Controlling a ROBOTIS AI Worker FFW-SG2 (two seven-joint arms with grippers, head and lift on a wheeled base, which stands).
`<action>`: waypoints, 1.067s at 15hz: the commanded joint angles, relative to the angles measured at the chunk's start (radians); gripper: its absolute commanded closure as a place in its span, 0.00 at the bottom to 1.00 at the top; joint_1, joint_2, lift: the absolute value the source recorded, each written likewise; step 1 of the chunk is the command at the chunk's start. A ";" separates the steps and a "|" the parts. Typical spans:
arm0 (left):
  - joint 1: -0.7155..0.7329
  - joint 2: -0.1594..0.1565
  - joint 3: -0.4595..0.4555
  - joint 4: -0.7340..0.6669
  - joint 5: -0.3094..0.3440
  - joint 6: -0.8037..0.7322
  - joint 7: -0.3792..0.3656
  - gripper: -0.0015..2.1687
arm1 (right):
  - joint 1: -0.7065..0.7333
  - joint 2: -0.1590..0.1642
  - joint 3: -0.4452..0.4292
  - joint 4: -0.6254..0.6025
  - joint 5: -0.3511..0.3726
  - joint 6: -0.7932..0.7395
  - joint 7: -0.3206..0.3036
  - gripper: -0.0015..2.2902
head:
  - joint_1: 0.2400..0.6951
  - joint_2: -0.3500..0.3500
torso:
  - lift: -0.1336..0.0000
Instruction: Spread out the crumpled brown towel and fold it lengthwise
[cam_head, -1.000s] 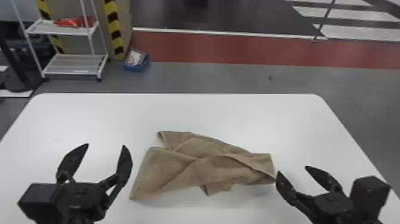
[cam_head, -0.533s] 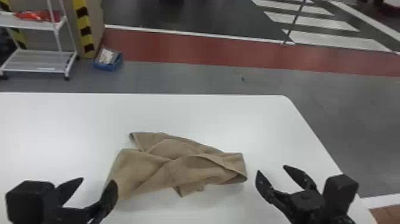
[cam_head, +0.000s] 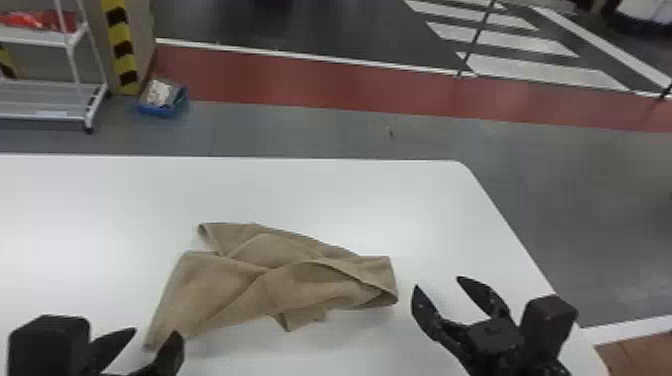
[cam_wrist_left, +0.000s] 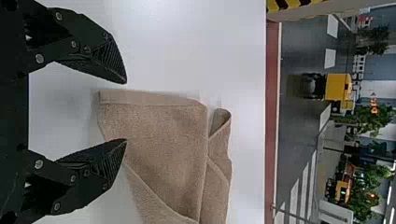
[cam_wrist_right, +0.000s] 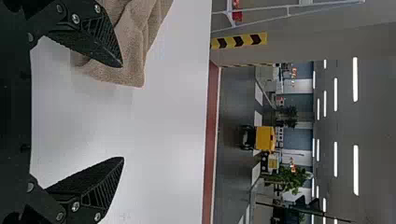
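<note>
Head view, with twelve o'clock pointing away from the robot: the brown towel (cam_head: 280, 285) lay rumpled on the white table (cam_head: 100, 200), folded over itself in crossing layers, with a small flap poking out at six o'clock and a turned-up corner at ten. The left claw (cam_head: 155, 331) was at eight o'clock, by the towel's nearest corner, and the right claw (cam_head: 437, 282) was at three o'clock, just beside the towel's end. Both were spread and neither held any cloth.

Left wrist view: the fingers stood wide apart, with a hemmed corner of the towel in the space ahead of and between them; one finger overlapped the cloth in the view. Whether it touched could not be told.

Right wrist view: that claw also gaped, with one finger across the edge of the towel's end and bare table between the two.

The step in hand looked to be the approach for a first grip, since the spreading had yet to be done and the lengthwise fold came after it. The next move seemed to call for the left claw to go low and pinch that corner, the right shifting toward nine o'clock to catch its end, preferably one layer only, before drawing the layers apart.
</note>
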 joint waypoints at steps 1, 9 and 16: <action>-0.010 -0.001 -0.015 0.019 -0.025 -0.002 0.004 0.24 | 0.000 -0.001 -0.001 0.002 -0.002 -0.005 0.000 0.09 | 1.00 0.12 | 0.07; -0.030 0.001 -0.048 0.037 -0.077 0.010 0.030 0.30 | -0.003 0.000 -0.001 0.007 -0.002 -0.005 0.000 0.09 | 1.00 0.12 | 0.07; -0.039 -0.001 -0.051 0.036 -0.077 0.059 0.030 0.30 | -0.007 0.000 -0.001 0.010 -0.005 -0.005 0.002 0.09 | 1.00 0.12 | 0.07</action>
